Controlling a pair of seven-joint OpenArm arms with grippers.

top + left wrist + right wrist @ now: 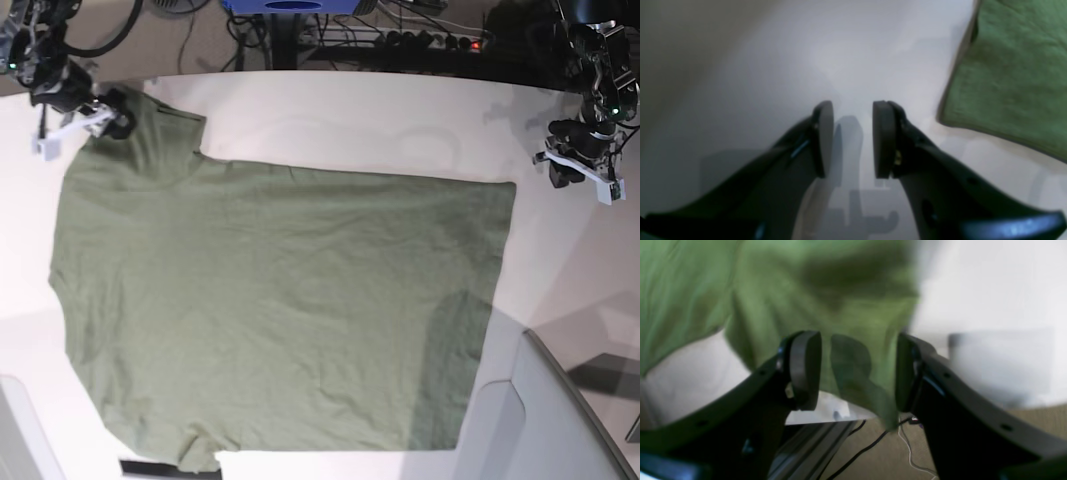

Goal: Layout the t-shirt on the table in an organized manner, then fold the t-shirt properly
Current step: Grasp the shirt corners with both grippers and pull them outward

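table: you have a big white top here, smooth and matte; its far edge runs curved in the base view, and a faint pale seam crosses it under the shirt's left side.
t-shirt: it lies flat on the table, spread open, and covers most of the middle. olive-green cotton, soft, with many fine wrinkles. it makes a wide rectangle; the long axis goes left to right in the base view. one straight edge is on that view's right, and one sleeve points to the far left corner, up to the table's far edge.
writing: you can read no brand, label or print in any view; the wrist views are blurred.
left gripper: black curved fingers with flat rounded pads. the pads stand apart with bare white table between them, and they pinch nothing. the shirt's corner lies near it, to the side, not touching. in the base view it is over bare table, just beside the shirt's right edge.
right gripper: the same black shape. the pads are spread, and green cloth hangs in the gap; you see space between the cloth and each pad, so no pinch. in the base view it is at the sleeve.
floor: beige, with thin cables on it, beyond the table's edge.
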